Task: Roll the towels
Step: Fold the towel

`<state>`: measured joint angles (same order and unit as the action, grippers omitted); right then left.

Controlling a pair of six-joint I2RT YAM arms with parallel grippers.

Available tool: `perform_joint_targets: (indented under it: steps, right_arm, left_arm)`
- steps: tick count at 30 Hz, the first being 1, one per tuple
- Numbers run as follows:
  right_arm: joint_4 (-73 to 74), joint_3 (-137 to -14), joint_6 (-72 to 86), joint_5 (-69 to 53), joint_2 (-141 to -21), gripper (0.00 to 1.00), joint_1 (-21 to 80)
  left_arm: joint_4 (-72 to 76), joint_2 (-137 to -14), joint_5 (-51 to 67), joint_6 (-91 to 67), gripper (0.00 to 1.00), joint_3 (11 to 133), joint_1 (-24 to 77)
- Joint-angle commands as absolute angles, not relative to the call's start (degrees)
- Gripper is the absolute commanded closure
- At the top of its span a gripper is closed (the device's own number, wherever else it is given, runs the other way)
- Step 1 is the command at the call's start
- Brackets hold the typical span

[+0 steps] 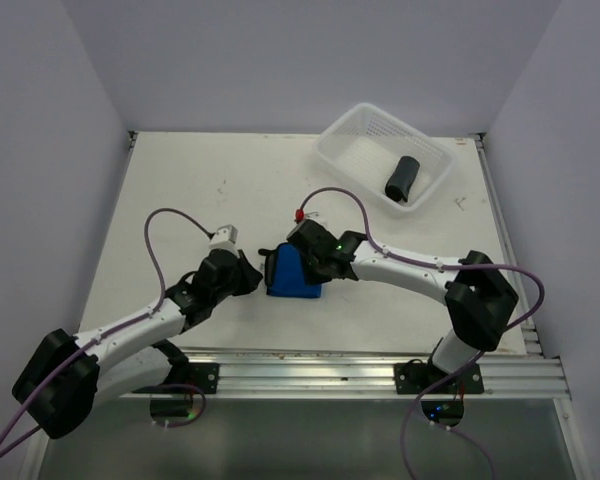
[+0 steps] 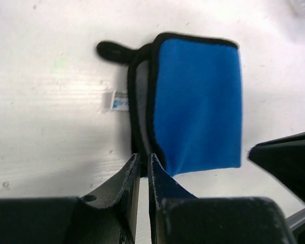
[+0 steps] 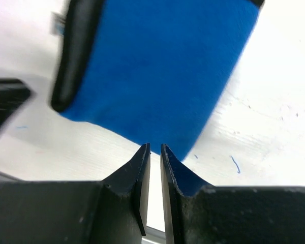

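From the top external view, the blue towel (image 1: 292, 275) lies folded into a short thick packet on the white table (image 1: 180, 200), near its front edge and between the two arms. The left gripper (image 1: 258, 276) is just short of it on the left and the right gripper (image 1: 310, 268) meets it from the right; finger gaps are too small to read here. Only this view shows the white basket (image 1: 338, 125) at the far right, with a dark rolled towel (image 1: 402, 177) inside.

The left wrist view shows the layers: the blue towel (image 2: 198, 101) has black edging, a grey inner face, a black loop (image 2: 109, 50) and a small white label (image 2: 114, 100). The left gripper (image 2: 142, 160) is drawn to a narrow slit, empty, just short of the black-edged near corner.

The right wrist view is blurred. The blue towel (image 3: 157, 71) fills the upper frame, and its lower edge reaches the tips of the right gripper (image 3: 155, 148). Those fingers stand narrow; whether they pinch cloth I cannot tell.
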<state>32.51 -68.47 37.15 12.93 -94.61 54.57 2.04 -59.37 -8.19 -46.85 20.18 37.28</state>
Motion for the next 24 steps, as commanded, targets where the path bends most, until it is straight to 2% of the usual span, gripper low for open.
perform_joint_targets:
  steps: [1,6,19,24]
  right_arm:
    - [30.24,-65.75,38.67,14.94,-92.72,0.83,54.05]
    - [27.95,-63.90,39.37,13.62,-94.30,0.85,53.61]
    - [23.37,-58.09,42.10,11.07,-97.47,0.85,53.44]
    - [27.41,-62.22,40.61,12.30,-95.89,0.80,53.44]
  left_arm:
    - [0.26,-58.01,-9.06,-44.83,0.85,25.31,37.35]
    - [4.38,-60.99,-5.81,-44.03,0.85,28.21,37.27]
    - [14.15,-68.47,-2.37,-45.35,0.86,24.87,39.46]
    - [14.15,-68.12,-3.16,-45.53,0.86,23.64,40.17]
